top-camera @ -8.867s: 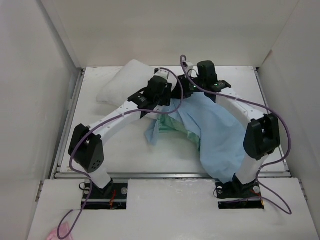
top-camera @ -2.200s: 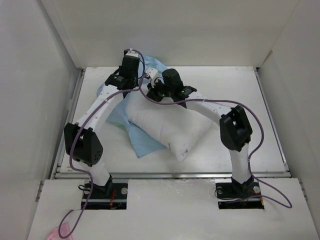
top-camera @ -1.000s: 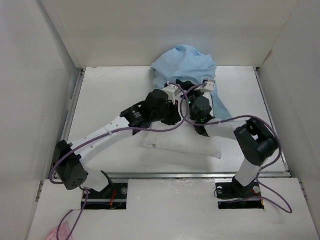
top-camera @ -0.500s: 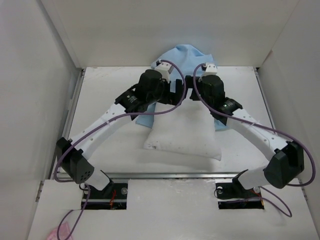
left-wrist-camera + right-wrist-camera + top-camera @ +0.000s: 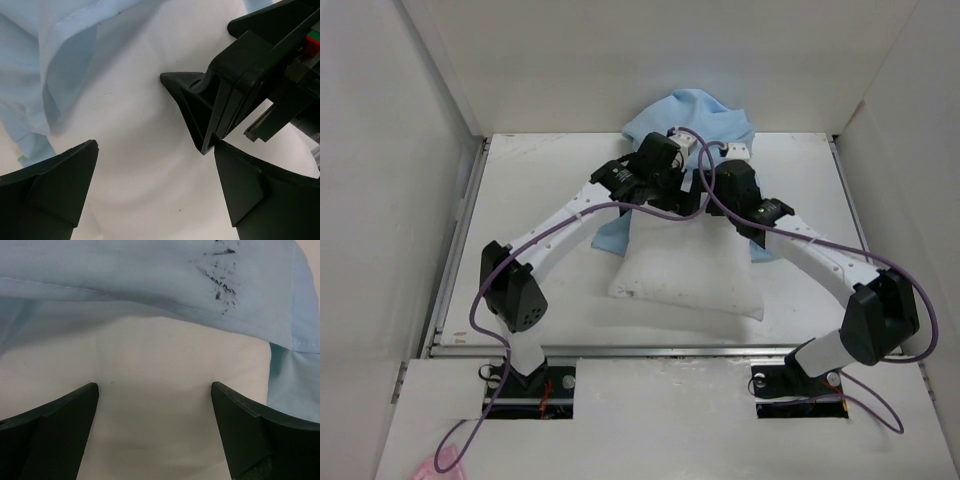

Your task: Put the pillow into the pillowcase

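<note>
While L gripper (image 5: 155, 150) & R gripper (image 5: 155, 386) gape, pillowcase (image 5: 692, 114) covers pillow's (image 5: 685, 270) far end.

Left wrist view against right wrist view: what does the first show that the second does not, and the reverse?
Only the left wrist view shows the right gripper close above the pillow, and a loose fold of the pillowcase at the left. Only the right wrist view shows the pillowcase's stitched hem lying over the pillow, with dark marks on the cloth. Both show the camera's own fingers spread open over white pillow, with light blue cloth beyond.
</note>
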Robot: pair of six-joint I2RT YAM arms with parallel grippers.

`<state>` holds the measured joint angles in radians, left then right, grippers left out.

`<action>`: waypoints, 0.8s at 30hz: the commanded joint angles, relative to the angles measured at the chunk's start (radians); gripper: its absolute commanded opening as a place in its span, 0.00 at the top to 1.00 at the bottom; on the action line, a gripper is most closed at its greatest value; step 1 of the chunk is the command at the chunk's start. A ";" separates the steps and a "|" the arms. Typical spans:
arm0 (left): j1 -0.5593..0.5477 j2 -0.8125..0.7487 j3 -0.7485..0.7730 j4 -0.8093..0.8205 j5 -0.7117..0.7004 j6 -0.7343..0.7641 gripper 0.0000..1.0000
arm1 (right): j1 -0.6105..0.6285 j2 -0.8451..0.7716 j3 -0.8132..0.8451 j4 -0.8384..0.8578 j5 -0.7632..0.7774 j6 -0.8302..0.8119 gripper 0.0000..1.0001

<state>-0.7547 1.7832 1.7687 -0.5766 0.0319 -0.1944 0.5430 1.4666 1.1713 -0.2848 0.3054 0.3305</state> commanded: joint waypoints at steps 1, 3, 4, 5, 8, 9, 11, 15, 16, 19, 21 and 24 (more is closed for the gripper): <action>0.101 0.036 0.055 0.073 -0.514 0.056 0.00 | 0.080 -0.057 -0.002 -0.070 -0.186 0.001 0.00; 0.101 -0.008 -0.003 0.086 -0.539 0.079 0.00 | 0.080 -0.048 -0.002 -0.070 -0.174 0.011 0.00; 0.101 -0.031 -0.026 0.095 -0.550 0.079 0.00 | 0.080 -0.048 -0.002 -0.060 -0.173 0.012 0.00; 0.101 -0.075 -0.050 0.127 -0.559 0.119 0.00 | 0.080 -0.048 -0.002 -0.060 -0.164 0.021 0.00; 0.115 -0.123 -0.136 0.207 -0.511 0.191 0.00 | 0.080 -0.080 -0.012 -0.060 -0.164 0.031 0.00; 0.129 -0.123 -0.137 0.237 -0.488 0.238 0.00 | 0.080 -0.095 -0.012 -0.060 -0.164 0.031 0.00; 0.141 -0.095 -0.137 0.238 -0.469 0.275 0.00 | 0.080 -0.167 -0.012 -0.082 -0.141 0.031 0.00; 0.163 -0.071 -0.118 0.228 -0.357 0.334 0.00 | -0.009 -0.293 0.059 -0.122 -0.130 0.031 0.00; 0.163 -0.082 -0.135 0.237 -0.313 0.348 0.00 | -0.024 -0.310 0.097 -0.122 -0.130 0.031 0.00; 0.152 -0.142 -0.207 0.274 -0.181 0.386 0.00 | -0.086 -0.321 0.193 -0.122 -0.039 0.056 0.00; 0.143 -0.178 -0.265 0.302 -0.066 0.423 0.00 | -0.119 -0.261 0.252 -0.122 -0.008 0.099 0.00; 0.117 -0.241 -0.314 0.343 -0.125 0.423 0.00 | -0.155 -0.166 0.356 -0.131 -0.017 0.111 0.00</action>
<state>-0.6941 1.5532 1.5177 -0.2081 0.0925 0.1169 0.4110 1.2964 1.4017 -0.4198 0.2989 0.4084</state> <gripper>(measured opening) 1.000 1.000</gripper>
